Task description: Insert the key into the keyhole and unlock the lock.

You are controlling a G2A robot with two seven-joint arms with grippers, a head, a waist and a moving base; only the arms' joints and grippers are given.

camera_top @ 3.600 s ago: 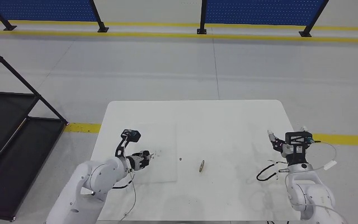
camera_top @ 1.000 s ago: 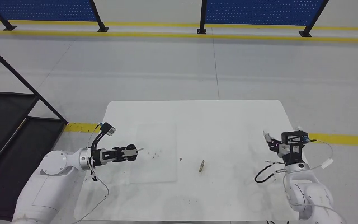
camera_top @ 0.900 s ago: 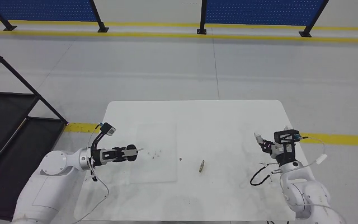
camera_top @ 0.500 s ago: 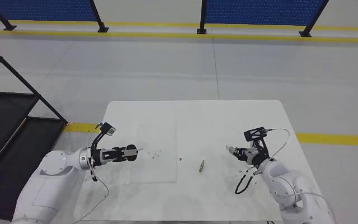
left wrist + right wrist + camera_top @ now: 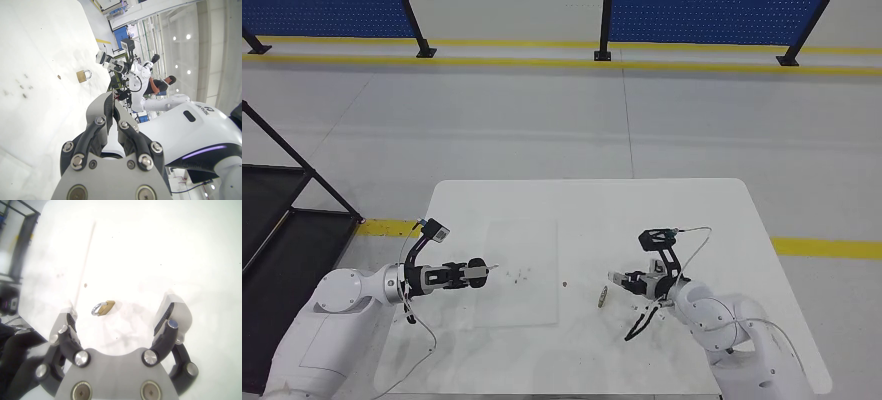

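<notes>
No readable text on padlock (image 5: 103,310) or table (image 5: 662,215).

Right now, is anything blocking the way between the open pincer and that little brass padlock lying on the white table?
Nothing visible does. The small brass padlock with its silver shackle lies alone on the bare white table, just ahead of the right pincer, whose fingers are spread wide apart.

White arms (image 5: 342,292) (black cables (image 5: 640,322), silver screws (image 5: 143,161))
</notes>
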